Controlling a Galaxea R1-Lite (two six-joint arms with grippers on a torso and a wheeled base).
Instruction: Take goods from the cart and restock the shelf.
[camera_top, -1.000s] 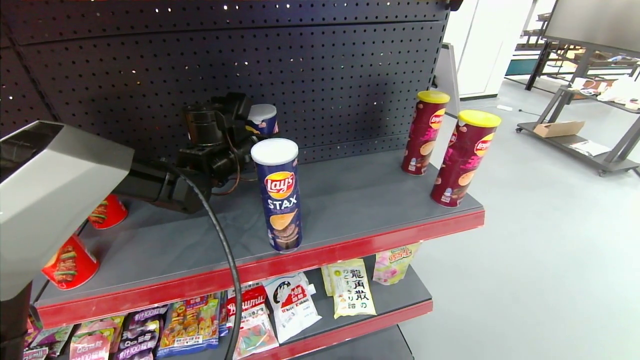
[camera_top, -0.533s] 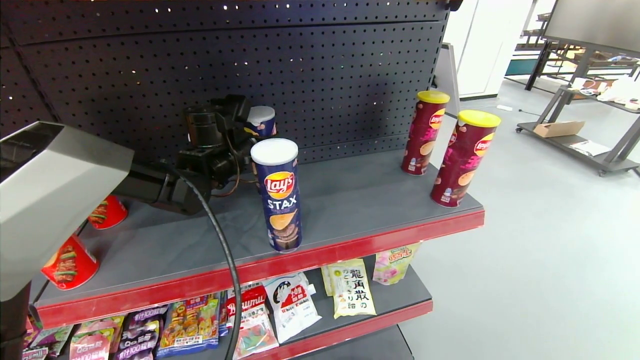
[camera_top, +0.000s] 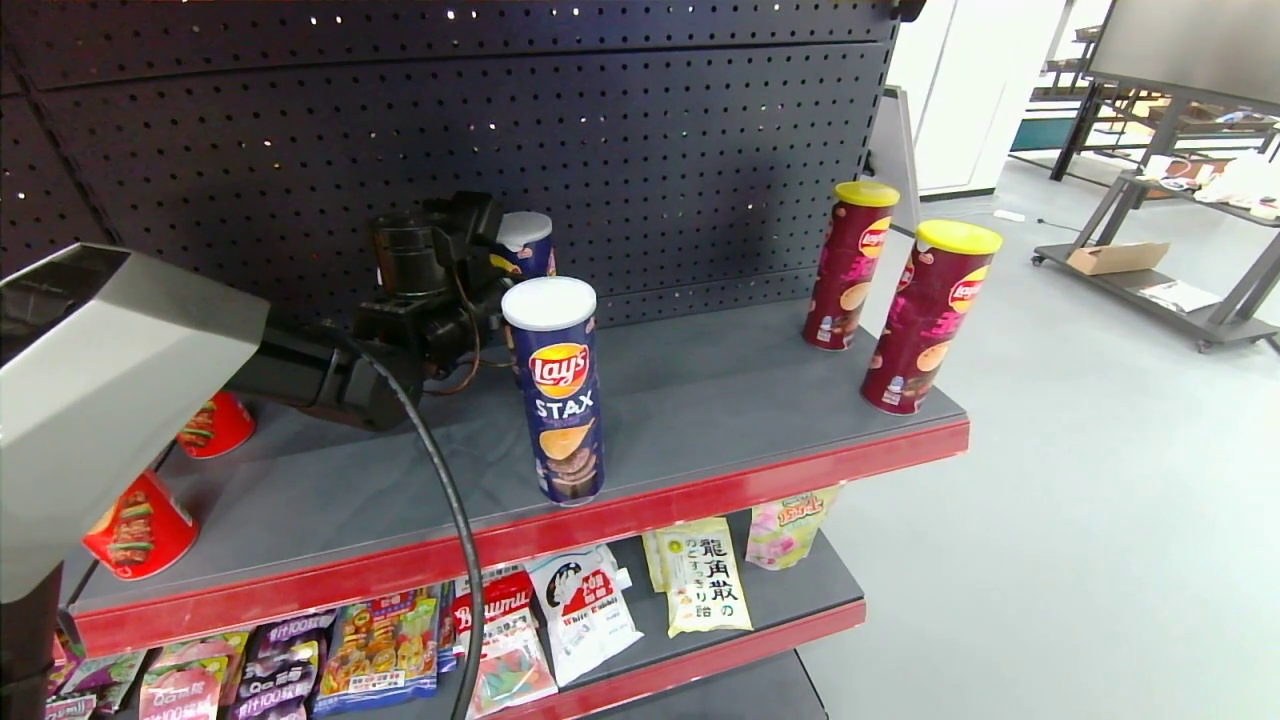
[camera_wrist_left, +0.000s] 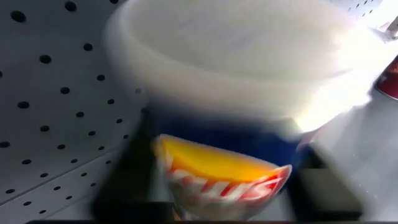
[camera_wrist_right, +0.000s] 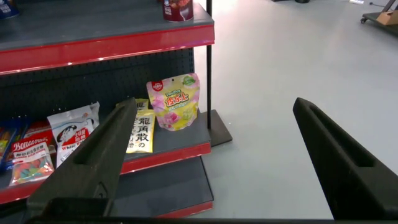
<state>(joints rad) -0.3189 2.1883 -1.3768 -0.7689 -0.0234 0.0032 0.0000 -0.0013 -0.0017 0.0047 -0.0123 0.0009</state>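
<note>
A blue chips can with a white lid (camera_top: 527, 243) is upright at the back of the grey upper shelf (camera_top: 720, 400), close to the black pegboard. My left gripper (camera_top: 505, 285) is opening around it. In the left wrist view the can (camera_wrist_left: 236, 124) is very near, with a dark finger (camera_wrist_left: 124, 186) on either side. A second blue can (camera_top: 560, 390) stands near the shelf's red front edge and hides the back can's lower part. My right gripper (camera_wrist_right: 217, 162) hangs open and empty, low down in front of the lower shelves.
Two maroon cans with yellow lids (camera_top: 850, 265) (camera_top: 930, 315) stand at the shelf's right end. Two red chips cans sit at its left. Snack bags (camera_top: 700, 575) (camera_wrist_right: 175, 99) fill the lower shelf. Open grey floor lies to the right.
My left gripper has opened wider around the blue can at the back of the shelf. Everything else is as it was.
</note>
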